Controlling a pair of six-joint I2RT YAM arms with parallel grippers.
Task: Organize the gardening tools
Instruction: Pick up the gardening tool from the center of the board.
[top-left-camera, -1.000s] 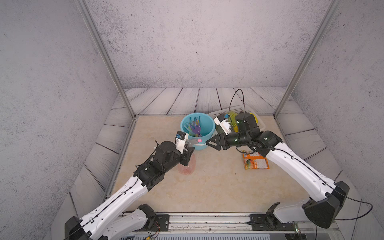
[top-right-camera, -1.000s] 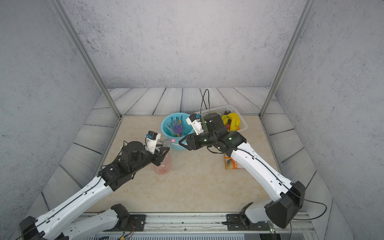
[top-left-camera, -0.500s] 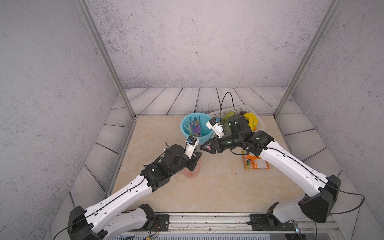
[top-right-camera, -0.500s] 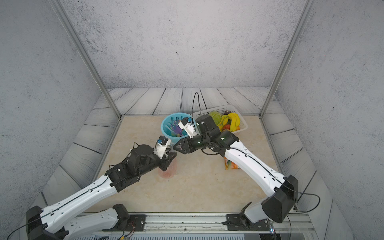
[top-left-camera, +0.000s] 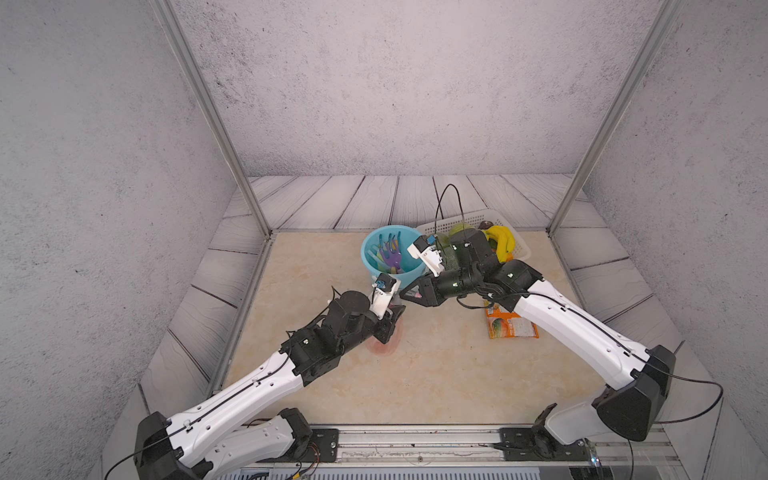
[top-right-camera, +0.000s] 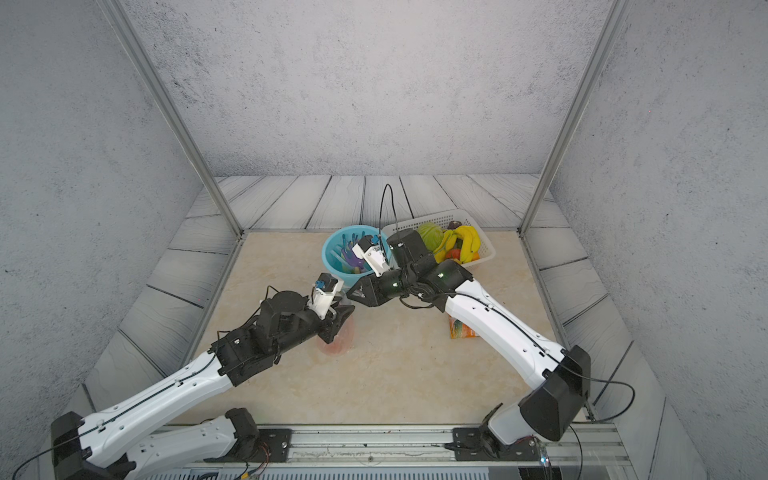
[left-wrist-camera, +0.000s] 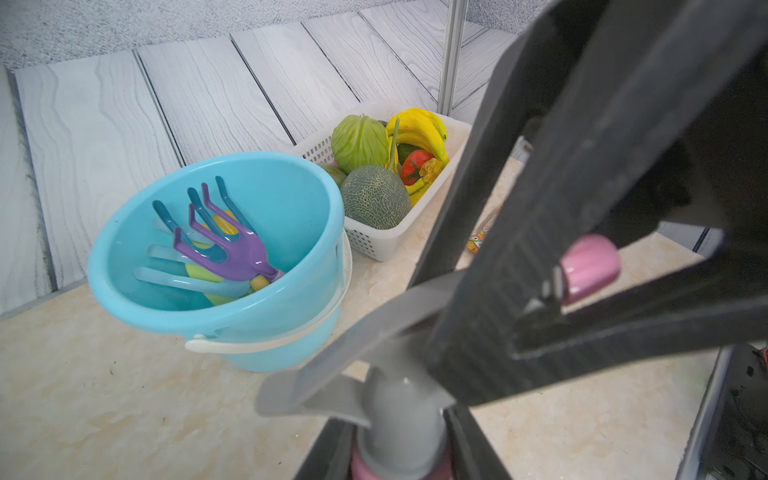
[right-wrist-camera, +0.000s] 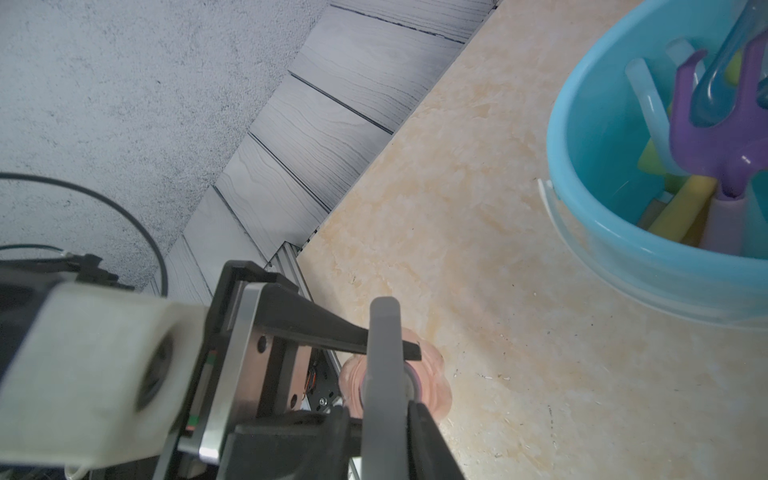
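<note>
Spray bottle (top-left-camera: 384, 341) hangs upright above the counter (top-left-camera: 436, 374), neck gripped by the left end effector (top-left-camera: 392, 318) from 8 o'clock; the right end effector (top-left-camera: 409, 293) looks closed on its grey head from 3 o'clock. The bucket (top-left-camera: 366, 253) lies near at 12 o'clock.

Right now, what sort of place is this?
Probably a staged robot test booth, not a real garden: grey backdrop walls on aluminium posts, two arms mounted on a metal rail, and a blue bucket of toy garden tools beside a white basket of produce.
</note>
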